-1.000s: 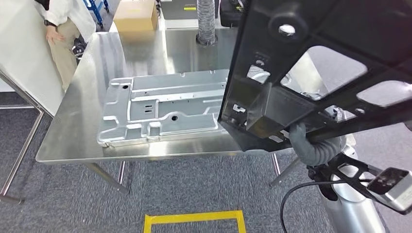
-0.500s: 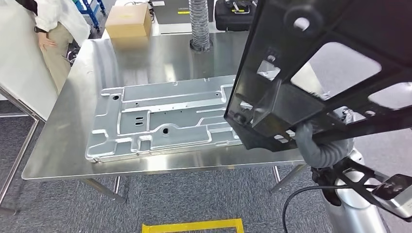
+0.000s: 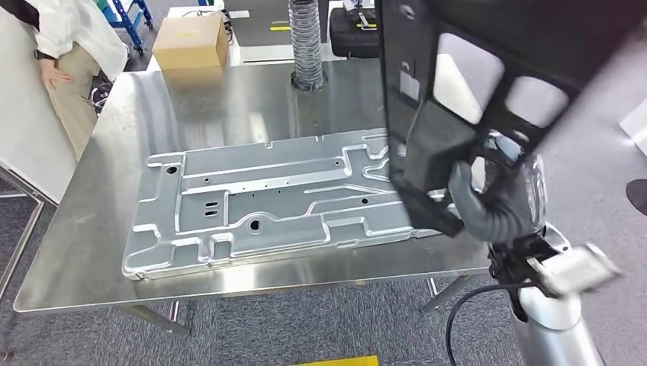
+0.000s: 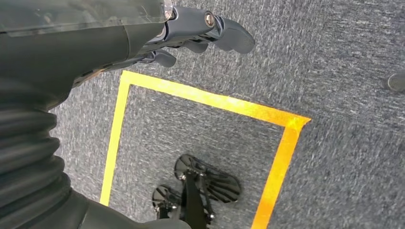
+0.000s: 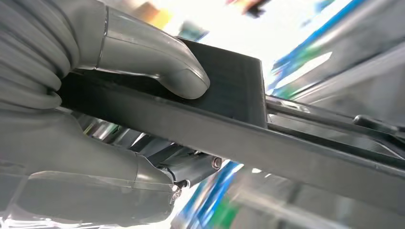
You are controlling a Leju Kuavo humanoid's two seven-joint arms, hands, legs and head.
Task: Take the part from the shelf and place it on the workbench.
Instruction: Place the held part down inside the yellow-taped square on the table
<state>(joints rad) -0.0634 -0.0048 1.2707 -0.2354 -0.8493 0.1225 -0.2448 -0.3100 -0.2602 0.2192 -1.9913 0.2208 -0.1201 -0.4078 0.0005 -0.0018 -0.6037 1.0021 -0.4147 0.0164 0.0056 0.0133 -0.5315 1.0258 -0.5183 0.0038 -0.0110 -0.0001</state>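
A large black frame part [image 3: 473, 84] with several cut-outs is held up, tilted on edge, over the right end of the steel workbench [image 3: 84, 252]. My right hand [image 3: 488, 206] grips its lower edge. In the right wrist view the grey thumb [image 5: 157, 62] presses on the black part [image 5: 229, 95] and the dark fingers clamp it from the other side. My left hand [image 4: 200, 33] hangs above the carpet, fingers curled and holding nothing.
A big silver stamped metal panel [image 3: 267, 198] lies flat across the bench. A cardboard box [image 3: 191, 42] and a ribbed hose [image 3: 305, 46] stand at the far edge. A person [image 3: 65, 53] stands at the far left. Yellow floor tape [image 4: 200, 100] marks the carpet.
The whole view has shifted as I come closer to the bench. The black part has swung more upright and now sits over the bench's right end.
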